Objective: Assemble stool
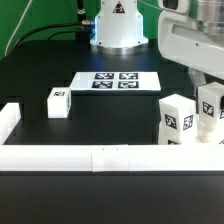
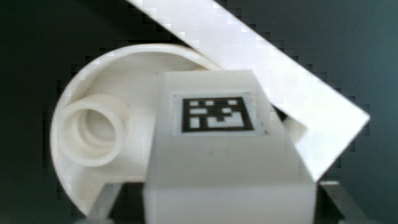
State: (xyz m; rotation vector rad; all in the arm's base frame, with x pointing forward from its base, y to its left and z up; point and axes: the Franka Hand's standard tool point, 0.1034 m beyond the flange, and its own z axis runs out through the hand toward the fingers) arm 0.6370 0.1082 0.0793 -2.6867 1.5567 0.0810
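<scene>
Gripper (image 2: 217,203) clamped leg (image 2: 217,140), facing seat (image 2: 111,80) hole (image 2: 89,128). Risk: leg tilted or off-centre at hole would jam, slip in grip, or shove seat against rail (image 2: 240,45).

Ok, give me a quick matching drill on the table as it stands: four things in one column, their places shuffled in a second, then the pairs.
Things
1. flat white marker board with four tags
2. lone small white rectangular leg block
3. long white border rail
4. round white plastic disc seat with a hole

Places
A. right behind the tagged leg block held in the gripper, wrist view
B. across the exterior view's foreground
C. just in front of the robot's base
D. standing alone toward the exterior view's left

Pairs: 1-C, 2-D, 3-B, 4-A
</scene>
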